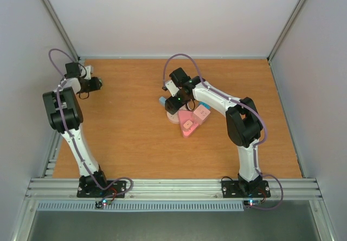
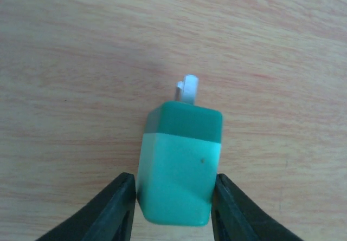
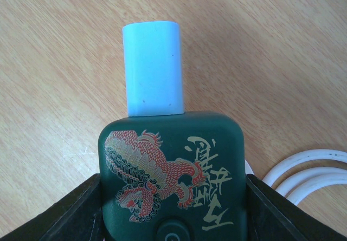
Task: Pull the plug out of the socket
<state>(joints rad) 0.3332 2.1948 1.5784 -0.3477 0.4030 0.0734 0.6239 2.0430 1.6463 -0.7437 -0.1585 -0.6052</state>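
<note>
Wooden tabletop (image 1: pixel 135 138), white walls on three sides.

Far left: left gripper (image 2: pixel 174 182) closed against both sides of green plug (image 2: pixel 181 165). One white prong (image 2: pixel 188 88) pointing away, nothing attached. Cannot tell whether lifted or lying on the wood.

Centre, toward far side: right gripper (image 3: pixel 173 178) part-open, clamped on flanks of dark green socket (image 3: pixel 173 165) with dragon print. Seated in socket's far face: light-blue plug (image 3: pixel 153 67), no gap visible at the joint. Just right of socket: white cable (image 3: pixel 303 173), looped. Just near of right gripper: pink blocks (image 1: pixel 188 125), purpose unclear.

Progress, as judged: green plug free and well apart from socket; light-blue plug not yet out. Remaining: steady the socket, grip light-blue plug, pull straight along its axis.

Count: arms two; grippers two; socket one; plugs two; cable loops at least two; pink blocks two or three, hard to separate.
</note>
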